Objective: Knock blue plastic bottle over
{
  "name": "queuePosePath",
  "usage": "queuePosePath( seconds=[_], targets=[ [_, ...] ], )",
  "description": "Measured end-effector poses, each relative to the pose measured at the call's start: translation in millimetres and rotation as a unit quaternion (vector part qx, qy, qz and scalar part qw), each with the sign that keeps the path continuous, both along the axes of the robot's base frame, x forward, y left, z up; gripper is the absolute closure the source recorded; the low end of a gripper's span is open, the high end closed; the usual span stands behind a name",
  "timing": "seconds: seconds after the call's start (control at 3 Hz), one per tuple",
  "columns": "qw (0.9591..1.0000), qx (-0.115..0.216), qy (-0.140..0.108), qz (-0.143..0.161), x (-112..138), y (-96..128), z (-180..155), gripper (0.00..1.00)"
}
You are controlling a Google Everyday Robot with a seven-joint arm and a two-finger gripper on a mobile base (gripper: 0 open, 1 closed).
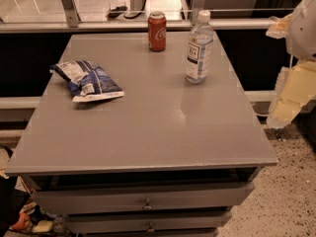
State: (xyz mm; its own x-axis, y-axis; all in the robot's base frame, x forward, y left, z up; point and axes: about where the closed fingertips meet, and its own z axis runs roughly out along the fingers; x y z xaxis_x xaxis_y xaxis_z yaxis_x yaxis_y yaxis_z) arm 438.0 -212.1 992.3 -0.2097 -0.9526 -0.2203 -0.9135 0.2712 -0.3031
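One upright bottle (199, 48); claw (287, 101) — far right

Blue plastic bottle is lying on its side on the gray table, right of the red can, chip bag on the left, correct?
No: the camera view shows the blue plastic bottle standing upright, cap on top. The rest holds: gray table, right of the red can, chip bag on the left. The claw hangs beyond the table's right edge, apart from the bottle.

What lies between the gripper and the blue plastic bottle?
In the camera view, only bare table separates the blue plastic bottle from the gripper beyond its right edge.
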Motion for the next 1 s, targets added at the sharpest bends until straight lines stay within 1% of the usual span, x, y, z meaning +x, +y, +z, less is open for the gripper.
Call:
queuePosePath(
  seconds=[0.33,0.67,1.0],
  targets=[
    [1.0,0.0,0.0,0.0,0,0,0,0.0],
    [0.9993,0.023,-0.028,-0.006,10,-6,3,0.0],
    [0.9902,0.109,-0.082,-0.028,49,-23,-6,0.0]
  ],
)
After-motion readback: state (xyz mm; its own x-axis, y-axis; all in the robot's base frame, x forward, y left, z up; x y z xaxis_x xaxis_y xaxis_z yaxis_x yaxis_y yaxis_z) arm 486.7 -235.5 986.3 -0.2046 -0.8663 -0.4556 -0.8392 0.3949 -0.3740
